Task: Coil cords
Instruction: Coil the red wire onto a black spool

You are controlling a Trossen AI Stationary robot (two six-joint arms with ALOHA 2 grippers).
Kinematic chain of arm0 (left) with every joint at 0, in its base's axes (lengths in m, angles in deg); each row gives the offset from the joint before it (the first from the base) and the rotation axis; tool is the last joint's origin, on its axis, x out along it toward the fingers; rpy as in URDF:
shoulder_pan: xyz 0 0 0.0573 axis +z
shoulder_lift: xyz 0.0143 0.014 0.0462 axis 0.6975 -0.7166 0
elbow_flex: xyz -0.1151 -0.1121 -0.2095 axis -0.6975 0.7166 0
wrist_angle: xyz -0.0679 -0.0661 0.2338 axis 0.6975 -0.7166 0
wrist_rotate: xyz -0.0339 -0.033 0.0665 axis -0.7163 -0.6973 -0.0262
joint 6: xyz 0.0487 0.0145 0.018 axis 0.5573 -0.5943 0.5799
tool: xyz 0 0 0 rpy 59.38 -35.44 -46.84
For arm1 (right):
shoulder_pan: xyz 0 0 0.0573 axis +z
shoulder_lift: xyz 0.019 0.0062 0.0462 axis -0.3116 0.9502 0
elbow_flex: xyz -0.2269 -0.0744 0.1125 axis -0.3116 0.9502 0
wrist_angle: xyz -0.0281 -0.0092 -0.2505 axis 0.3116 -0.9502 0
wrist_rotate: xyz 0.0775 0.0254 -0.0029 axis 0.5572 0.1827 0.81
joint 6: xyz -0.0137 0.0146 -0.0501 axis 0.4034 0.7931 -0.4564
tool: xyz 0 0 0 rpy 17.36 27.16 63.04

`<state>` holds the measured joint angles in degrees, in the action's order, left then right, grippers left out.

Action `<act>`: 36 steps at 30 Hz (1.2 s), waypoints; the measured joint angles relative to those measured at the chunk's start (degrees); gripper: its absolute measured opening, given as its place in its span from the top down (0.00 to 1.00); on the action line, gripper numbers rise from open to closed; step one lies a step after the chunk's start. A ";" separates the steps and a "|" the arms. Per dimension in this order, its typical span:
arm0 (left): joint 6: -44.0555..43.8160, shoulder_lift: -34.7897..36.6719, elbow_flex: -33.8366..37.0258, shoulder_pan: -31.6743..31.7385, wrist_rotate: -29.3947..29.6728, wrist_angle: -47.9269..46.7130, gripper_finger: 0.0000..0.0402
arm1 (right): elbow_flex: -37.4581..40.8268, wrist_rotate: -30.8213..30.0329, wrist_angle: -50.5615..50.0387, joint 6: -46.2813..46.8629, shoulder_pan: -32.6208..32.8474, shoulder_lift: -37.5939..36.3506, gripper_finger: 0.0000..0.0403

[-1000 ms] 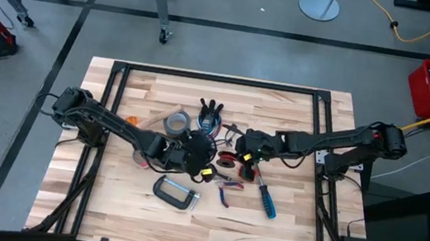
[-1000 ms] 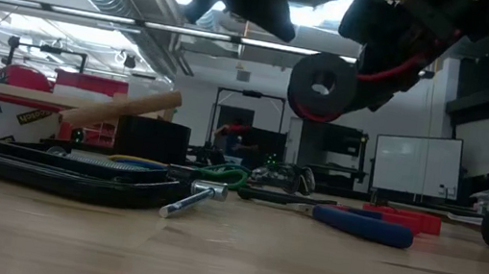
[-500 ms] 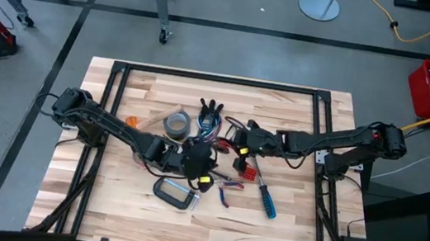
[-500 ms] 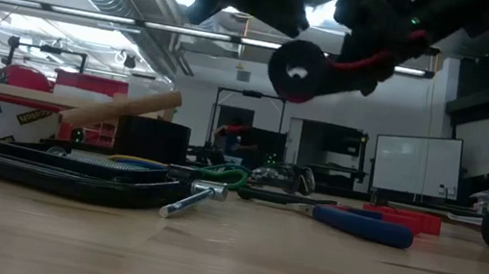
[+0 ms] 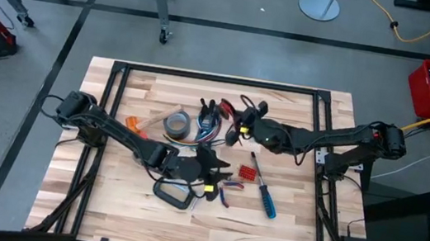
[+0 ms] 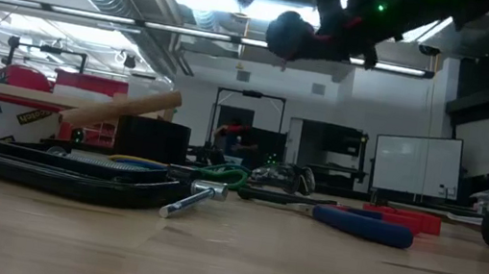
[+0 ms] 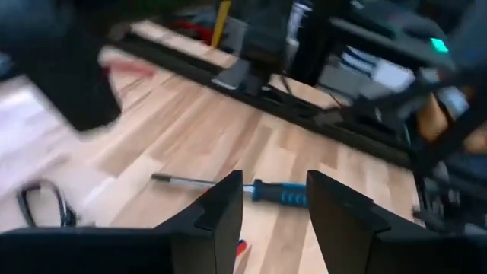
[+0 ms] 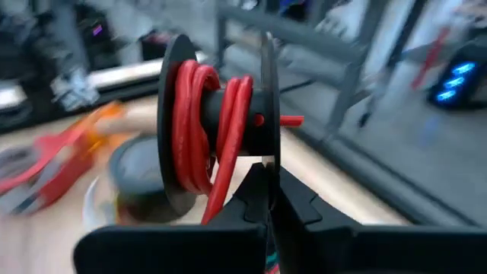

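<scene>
A spool of red cord [image 8: 205,137] is gripped by its flange in the right hand [image 8: 266,183] above the table [image 5: 161,88]; the left hand [image 7: 274,205] hangs open, empty. Winding should stay taut and even.

On the wooden counter [image 5: 105,198], a grey duct tape roll [image 5: 175,123] lies near centre, a clamp [image 5: 175,192] at six o'clock, a blue-handled screwdriver [image 5: 263,188] at four.

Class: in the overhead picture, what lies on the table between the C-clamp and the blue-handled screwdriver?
In the high view, between the C-clamp and the blue-handled screwdriver lies a small pair of pliers with red and blue handles, with the left pincer just above that stretch.
</scene>
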<state>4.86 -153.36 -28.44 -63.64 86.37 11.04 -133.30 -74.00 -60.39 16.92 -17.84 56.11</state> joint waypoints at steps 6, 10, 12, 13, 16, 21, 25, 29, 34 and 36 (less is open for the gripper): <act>-14.15 -2.08 0.00 0.40 7.78 2.47 0.69 | 0.00 -5.57 8.02 -6.04 0.02 0.00 1.00; -20.74 -2.97 0.00 1.07 10.71 5.27 0.70 | 0.00 -7.72 10.99 -11.55 0.02 0.00 1.00; -23.72 -3.01 0.00 1.44 12.52 6.01 0.70 | 0.00 -9.00 11.50 -14.70 0.02 0.00 1.00; -24.96 -2.99 0.00 1.61 13.79 6.36 0.70 | 0.00 -9.68 11.56 -15.96 0.02 0.00 1.00; -27.66 -2.99 0.00 1.83 18.41 9.14 0.70 | 0.00 -11.95 11.51 -18.86 0.02 0.00 1.00; -33.90 -2.99 0.00 3.06 20.92 11.89 0.70 | 0.00 -11.90 13.22 -20.86 0.02 0.00 1.00; -38.26 -2.99 0.00 4.11 20.94 11.57 0.70 | 0.00 -11.95 15.29 -20.99 0.02 0.00 1.00; -40.08 -3.32 0.00 4.94 20.91 11.65 0.70 | 0.00 -11.56 17.54 -20.91 0.02 0.00 1.00; -41.63 -3.85 -0.02 5.81 21.16 12.04 0.70 | 0.00 -11.24 19.52 -20.80 0.02 0.00 1.00; -41.50 -4.08 -0.02 6.07 21.21 12.54 0.70 | 0.00 -10.78 20.13 -20.75 0.02 0.00 1.00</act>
<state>-36.64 -157.44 -28.46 -57.56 107.58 23.58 -133.30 -84.77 -40.26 -3.82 -17.82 56.11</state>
